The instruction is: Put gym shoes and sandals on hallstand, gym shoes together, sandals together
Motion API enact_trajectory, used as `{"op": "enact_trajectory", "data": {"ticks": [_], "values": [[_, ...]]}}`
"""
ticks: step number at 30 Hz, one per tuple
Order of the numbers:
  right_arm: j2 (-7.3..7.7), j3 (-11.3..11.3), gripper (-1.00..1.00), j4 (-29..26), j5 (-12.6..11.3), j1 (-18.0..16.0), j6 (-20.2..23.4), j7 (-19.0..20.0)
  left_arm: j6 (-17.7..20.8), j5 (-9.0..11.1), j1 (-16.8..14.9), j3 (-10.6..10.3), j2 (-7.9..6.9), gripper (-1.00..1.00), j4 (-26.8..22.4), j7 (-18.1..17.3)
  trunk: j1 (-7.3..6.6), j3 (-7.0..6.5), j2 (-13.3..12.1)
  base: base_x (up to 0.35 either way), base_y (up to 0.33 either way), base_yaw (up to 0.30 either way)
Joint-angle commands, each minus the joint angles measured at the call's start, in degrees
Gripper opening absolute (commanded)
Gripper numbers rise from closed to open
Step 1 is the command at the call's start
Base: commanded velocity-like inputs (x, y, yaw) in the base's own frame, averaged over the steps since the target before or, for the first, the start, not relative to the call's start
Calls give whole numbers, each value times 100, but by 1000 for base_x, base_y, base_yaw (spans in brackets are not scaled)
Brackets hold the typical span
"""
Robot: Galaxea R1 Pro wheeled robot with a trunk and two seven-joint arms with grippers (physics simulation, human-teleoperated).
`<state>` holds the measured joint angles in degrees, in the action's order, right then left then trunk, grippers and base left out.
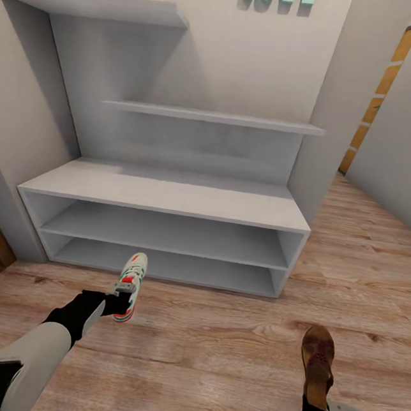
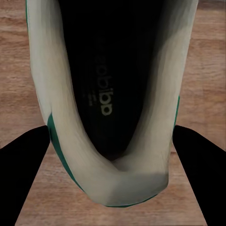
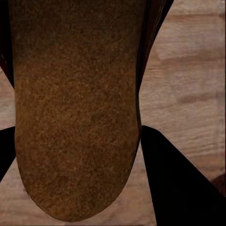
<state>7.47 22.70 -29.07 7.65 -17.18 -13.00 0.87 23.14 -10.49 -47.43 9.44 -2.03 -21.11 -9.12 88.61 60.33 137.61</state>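
From my head view, my left jaws grip a gym shoe by its heel, just near of the hallstand; my right jaws hold a sandal over the corridor floor.

Left wrist: shoe clamped between my fingers.

Right wrist: sandal's tan footbed clamped too.

wood-plank floor, grey hallstand, seemingly bare

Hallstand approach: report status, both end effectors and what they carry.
Left end effector shut on a gym shoe, heel gripped. Right end effector shut on a sandal. Hallstand straight ahead, shelves bare. Nothing on the floor between.
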Motion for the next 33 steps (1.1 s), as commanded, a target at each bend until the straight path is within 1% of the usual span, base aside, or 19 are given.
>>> {"op": "enact_trajectory", "data": {"ticks": [1,3,4,5,6,7,8,11,14,20,24,28,33], "values": [[5,91,-100,-16,59,-4,10,15,26,-61,1,34,6,-100,-11,-48,-1,5,2,0,0,0],[52,268,-100,-69,66,-4,68,21,25,-54,9,7,8,-100,-14,-71,-1,5,2,0,0,0],[121,317,-100,-95,64,-4,86,20,24,-53,11,3,8,-100,-15,-81,-1,5,2,0,0,0],[174,334,-100,-110,62,-4,93,22,24,-52,11,2,10,-100,-15,-85,-1,5,2,0,0,0],[301,358,-100,-137,53,-4,104,24,24,-51,11,1,18,-100,-16,-90,-1,5,2,0,0,0],[367,367,-100,-144,50,-4,107,24,24,-51,10,2,23,-100,-16,-91,-1,5,2,0,0,0],[485,380,-100,-150,44,-4,113,26,24,-49,8,3,34,-100,-18,-94,-1,5,2,0,0,0],[614,387,-100,-162,39,-4,116,27,24,-44,1,11,50,-100,-22,-97,-1,5,2,0,0,0],[654,382,-100,-179,40,-4,115,25,18,-42,-1,18,58,-100,-24,-102,-1,5,2,0,0,0],[667,369,-100,-172,43,-4,106,26,-4,-41,6,18,50,-100,-25,-99,-1,5,2,9,0,0],[662,364,-100,-138,43,-4,93,27,-30,-45,27,7,38,-100,-25,-99,-1,5,2,212,0,0],[659,361,-100,-135,44,-4,104,24,-53,-41,48,8,40,-100,-25,-99,-1,5,2,61,0,0],[659,372,-100,-155,37,-4,104,19,-55,-41,49,6,37,-100,-25,-93,-1,5,2,224,-90,0]]}}
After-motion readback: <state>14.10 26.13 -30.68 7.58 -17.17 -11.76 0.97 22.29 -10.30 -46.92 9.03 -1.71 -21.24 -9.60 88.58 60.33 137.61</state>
